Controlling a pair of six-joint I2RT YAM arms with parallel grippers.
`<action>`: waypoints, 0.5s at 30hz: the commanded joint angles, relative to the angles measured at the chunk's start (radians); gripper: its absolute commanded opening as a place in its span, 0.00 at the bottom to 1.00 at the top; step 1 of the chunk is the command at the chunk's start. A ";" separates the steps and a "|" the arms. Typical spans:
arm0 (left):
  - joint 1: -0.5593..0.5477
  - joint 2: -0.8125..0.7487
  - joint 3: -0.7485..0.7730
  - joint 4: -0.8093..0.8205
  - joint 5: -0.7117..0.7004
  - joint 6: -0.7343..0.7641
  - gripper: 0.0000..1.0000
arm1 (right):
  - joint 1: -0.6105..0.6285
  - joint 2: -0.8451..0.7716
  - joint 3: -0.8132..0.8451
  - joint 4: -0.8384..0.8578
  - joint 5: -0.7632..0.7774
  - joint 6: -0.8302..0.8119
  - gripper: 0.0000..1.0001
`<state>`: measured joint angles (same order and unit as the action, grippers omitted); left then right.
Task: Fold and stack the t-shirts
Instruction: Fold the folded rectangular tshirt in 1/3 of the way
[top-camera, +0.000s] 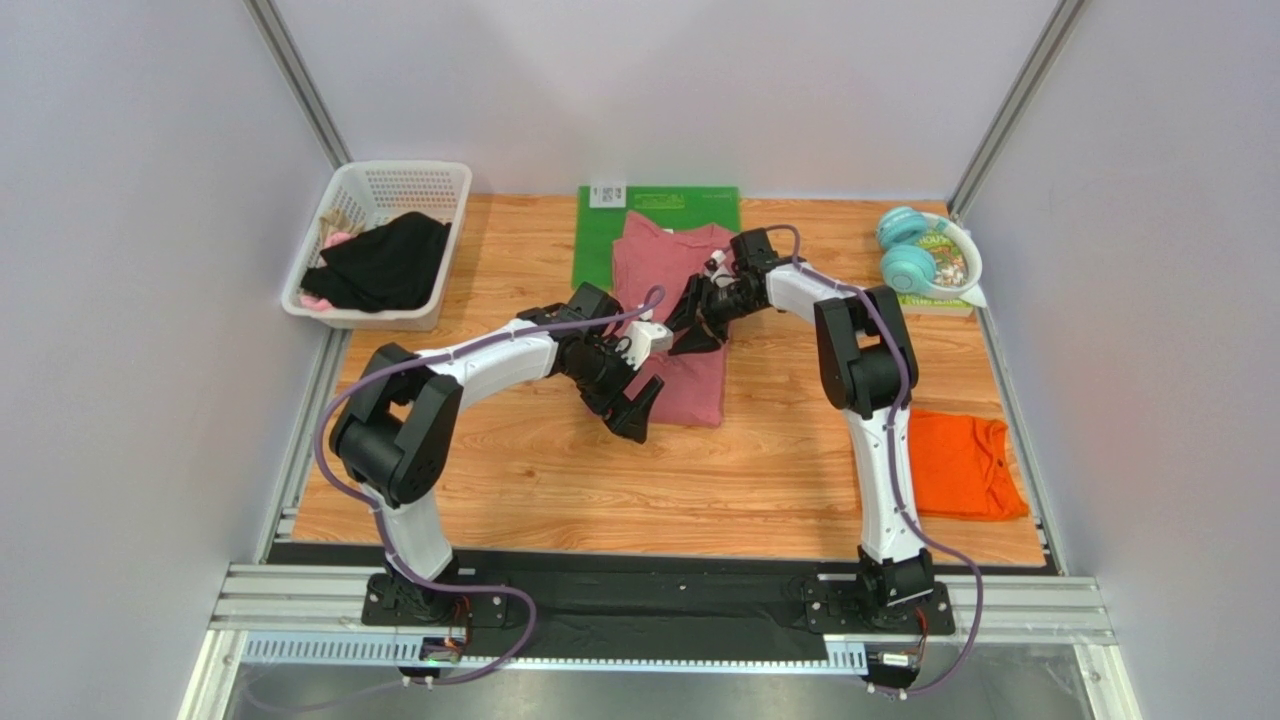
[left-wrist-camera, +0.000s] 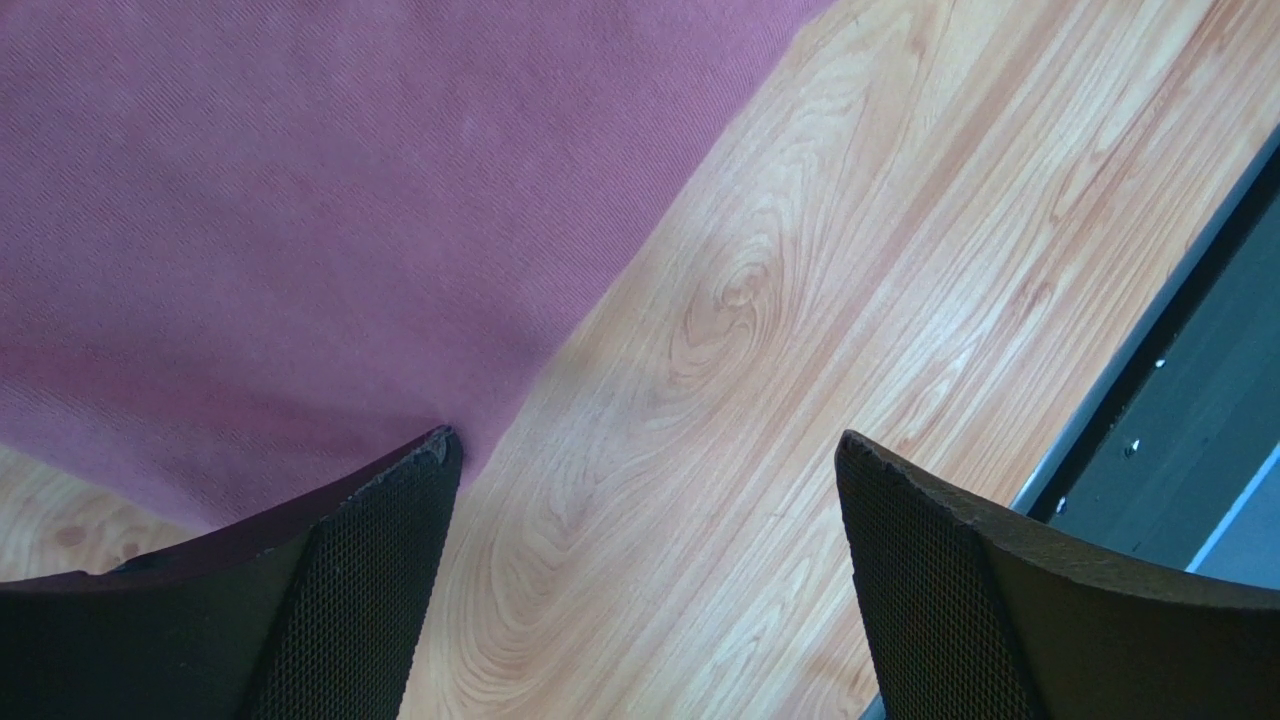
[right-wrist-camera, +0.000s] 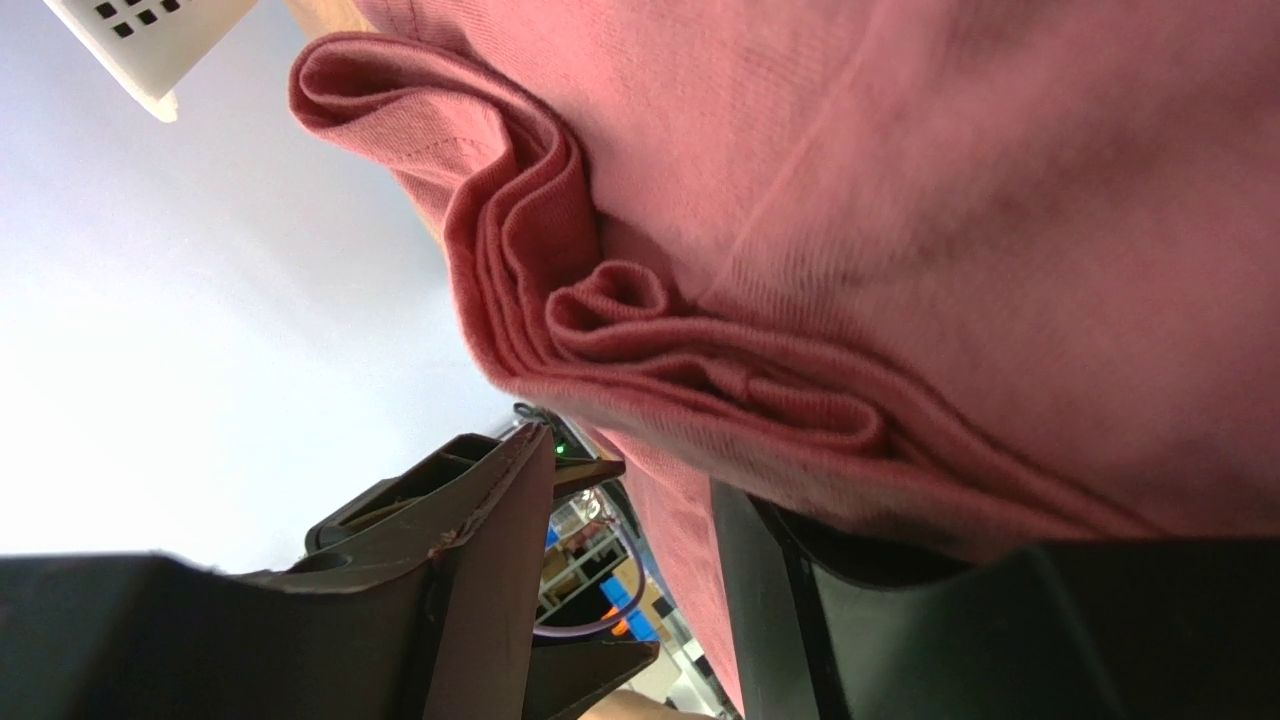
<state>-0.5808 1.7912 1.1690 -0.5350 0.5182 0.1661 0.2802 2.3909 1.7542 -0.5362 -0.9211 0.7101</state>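
The rose-pink t-shirt lies mid-bench, its far end on the green mat, with both arms crossing over it and hiding its middle; the orange t-shirt lies well apart at the right edge of the bench. Close up, the right pincer stands part-open, bunched pink folds draped over one finger whose tip is buried, nothing visibly pinched in the gap. The left pincer gapes wide and empty over bare wood at the shirt's near edge.
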 joint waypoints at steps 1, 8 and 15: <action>-0.002 0.025 0.032 -0.040 0.016 0.038 1.00 | -0.022 -0.094 -0.015 -0.037 0.111 -0.043 0.50; 0.009 -0.013 0.058 -0.043 0.005 0.020 1.00 | -0.039 -0.291 -0.117 -0.083 0.218 -0.083 0.51; 0.090 -0.078 0.136 -0.117 0.028 -0.016 1.00 | -0.050 -0.478 -0.324 -0.101 0.298 -0.103 0.52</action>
<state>-0.5404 1.7947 1.2400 -0.6067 0.5182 0.1631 0.2298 2.0270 1.5581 -0.6350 -0.6785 0.6308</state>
